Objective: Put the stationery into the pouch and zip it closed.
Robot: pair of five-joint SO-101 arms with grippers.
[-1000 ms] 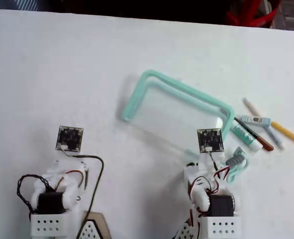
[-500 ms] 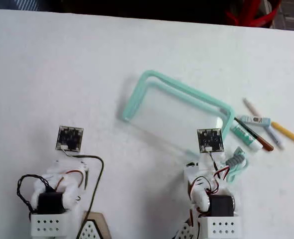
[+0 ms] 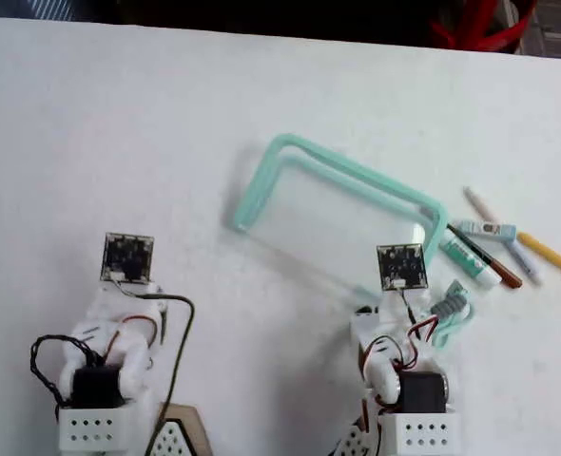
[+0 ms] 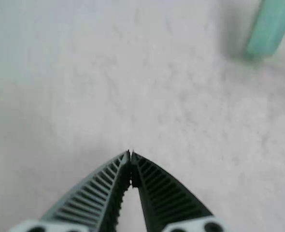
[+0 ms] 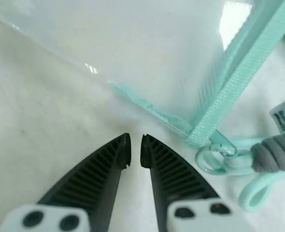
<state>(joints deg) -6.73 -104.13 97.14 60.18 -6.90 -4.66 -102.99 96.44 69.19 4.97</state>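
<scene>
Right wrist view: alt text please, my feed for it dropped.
The right hand hangs over the white table, fingers barely apart and empty, just short of a corner of the pouch. The pouch is clear with teal trim. A teal ring at its corner and a grey cord lie beside the hand.

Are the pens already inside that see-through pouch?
Not yet. The pouch looks empty through its clear wall, and the pens lie on the table beside its end.
</scene>
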